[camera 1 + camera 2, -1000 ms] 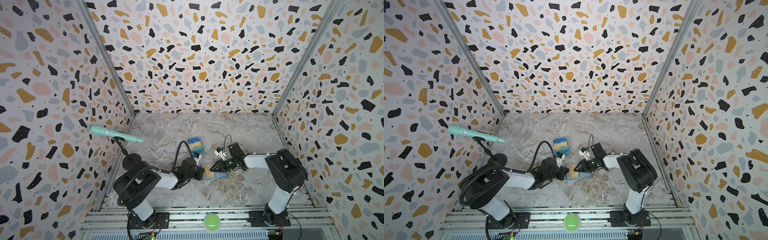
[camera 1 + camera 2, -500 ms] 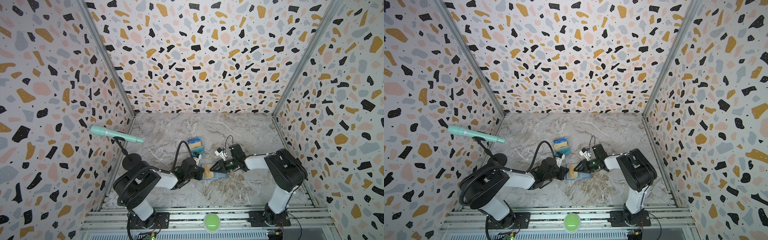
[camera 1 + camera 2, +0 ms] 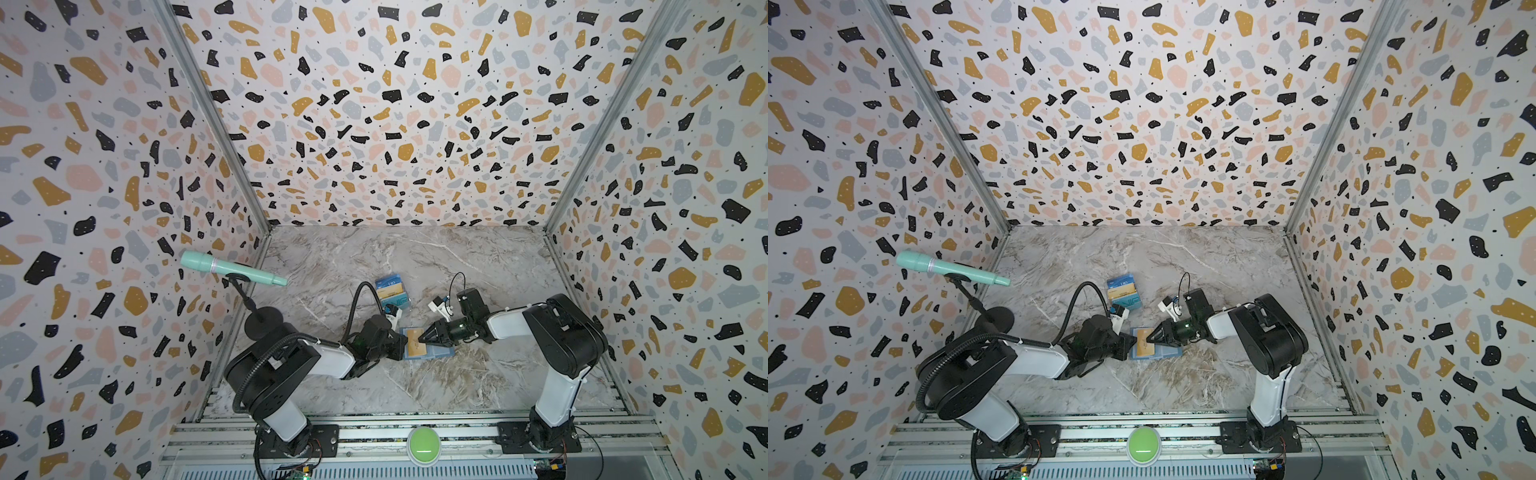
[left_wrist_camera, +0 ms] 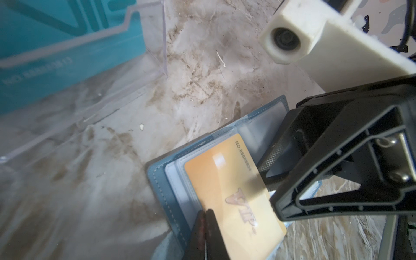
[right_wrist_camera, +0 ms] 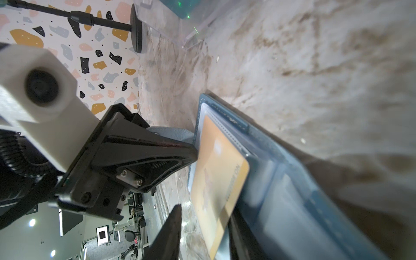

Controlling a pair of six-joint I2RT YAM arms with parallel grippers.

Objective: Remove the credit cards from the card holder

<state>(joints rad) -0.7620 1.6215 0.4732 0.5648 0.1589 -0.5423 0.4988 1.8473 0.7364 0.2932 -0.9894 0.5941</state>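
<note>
**Gold card half out of the blue holder, both end effectors on it**

While its jaws are pressed together on the near edge of the dusty-blue leather-like card holder point(image 4: 162, 193), the left end effector point(image 4: 203, 234) pins that book-style wallet flat on the marbled grey desk point(image 3: 415, 266). From three o'clock, the right end effector point(image 5: 203, 225) reaches in, its jaws part-spread with the tan-gold plastic credit card point(image 4: 234, 198) between them; whether they actually pinch it cannot be told. This card, lettered VIP, sticks out of a clear inner sleeve and lies slanted across the open holder. In both top views the holder point(image 3: 440, 353) sits at the desk's centre, between the two arms. Just beyond, toward twelve o'clock, a clear acrylic tiered stand point(image 3: 392, 293) carries blue, gold and teal cards point(image 3: 1128, 301). At nine o'clock a mint-green microphone point(image 3: 232, 270) leans on a black round-based stand point(image 3: 266, 322). A green round button point(image 3: 423, 442) sits on the front rail at six o'clock.
</note>
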